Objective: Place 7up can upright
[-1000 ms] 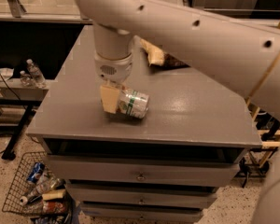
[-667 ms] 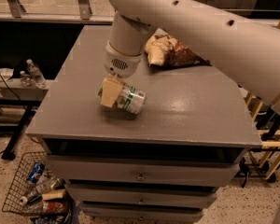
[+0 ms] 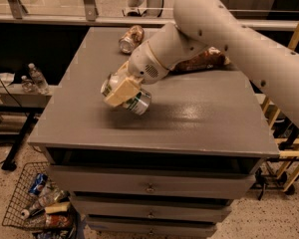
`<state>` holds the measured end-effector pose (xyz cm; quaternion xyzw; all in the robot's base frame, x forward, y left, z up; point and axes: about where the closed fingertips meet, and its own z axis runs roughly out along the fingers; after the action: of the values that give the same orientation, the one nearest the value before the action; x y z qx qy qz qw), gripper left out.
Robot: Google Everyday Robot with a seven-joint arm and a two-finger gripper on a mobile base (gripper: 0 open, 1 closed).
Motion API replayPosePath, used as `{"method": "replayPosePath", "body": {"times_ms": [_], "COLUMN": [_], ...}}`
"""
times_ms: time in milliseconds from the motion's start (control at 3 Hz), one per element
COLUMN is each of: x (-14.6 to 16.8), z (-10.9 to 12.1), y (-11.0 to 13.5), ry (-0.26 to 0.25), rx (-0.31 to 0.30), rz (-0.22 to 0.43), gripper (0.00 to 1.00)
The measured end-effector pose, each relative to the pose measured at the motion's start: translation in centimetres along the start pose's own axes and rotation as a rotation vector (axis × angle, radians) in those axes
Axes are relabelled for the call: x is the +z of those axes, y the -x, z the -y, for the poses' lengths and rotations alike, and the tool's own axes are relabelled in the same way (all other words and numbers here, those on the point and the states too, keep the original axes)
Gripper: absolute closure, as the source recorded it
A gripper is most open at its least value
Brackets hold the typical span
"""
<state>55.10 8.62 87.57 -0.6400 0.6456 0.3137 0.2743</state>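
Since the earlier frame, the arm (image 3: 249, 49) has swung toward the right side and its wrist has tilted, so the gripper (image 3: 122, 92) now comes to the 7up can (image 3: 139, 102) from the upper right and not from straight above. The can has also shifted a little up and to the left, and it is no longer lying flat.

Its long axis runs on a slant from upper left to lower right. The silver end points down and right toward the front of the table (image 3: 204, 123), and the other end points up and left. It is over the front-left part of the grey top; whether the low end touches the surface, one cannot tell.

At the back of the table a brownish can (image 3: 131, 38) lies on its side, well apart. A brown snack bag (image 3: 205, 59) lies behind the arm, partly covered by it. On the floor at the left stands a wire basket (image 3: 12, 208) with bottles inside.

The gripper is clamped on the can. One beige finger (image 3: 118, 90) presses across the side facing the camera, while the other finger is hidden behind the can.
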Motion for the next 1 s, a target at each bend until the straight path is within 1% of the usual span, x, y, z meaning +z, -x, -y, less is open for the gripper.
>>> {"method": "replayPosePath", "body": {"times_ms": [333,667,1000], "x": [-2.1,-4.5,-4.7], "z": [0.0,0.0,-0.2], "y": [1.4,2.8,3.1], "ry": [-0.051,-0.127,-0.135], "rx": [-0.123,-0.218,-0.242], "rz": [0.178,0.283,0.293], "gripper": [1.00,1.00,1.00]}}
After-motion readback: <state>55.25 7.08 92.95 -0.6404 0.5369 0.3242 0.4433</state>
